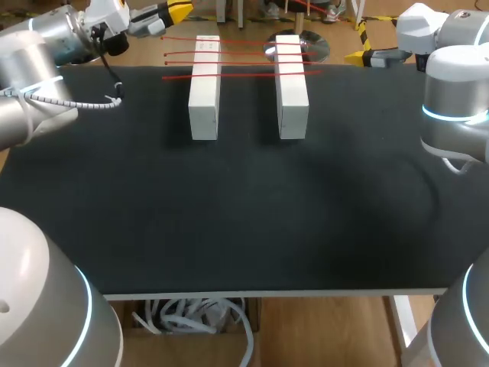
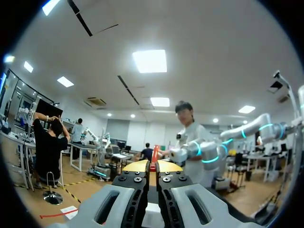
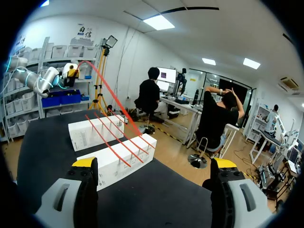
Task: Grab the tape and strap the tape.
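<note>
Two white blocks, left [image 1: 204,88] and right [image 1: 292,86], lie side by side at the table's far edge. Several strands of red tape [image 1: 241,63] run across both. My left gripper [image 1: 181,11] hangs raised beyond the far left corner. In the left wrist view its gripper [image 2: 153,166] is shut on the red tape [image 2: 154,157]. In the right wrist view the tape [image 3: 111,95] rises from the blocks [image 3: 116,164] to the left gripper [image 3: 71,71]. My right gripper [image 1: 357,55] is at the far right, open [image 3: 154,166] and holding nothing, a short way from the blocks.
The black table mat [image 1: 244,214] stretches from the blocks to the front edge. My left arm's cable [image 1: 92,103] hangs over the far left corner.
</note>
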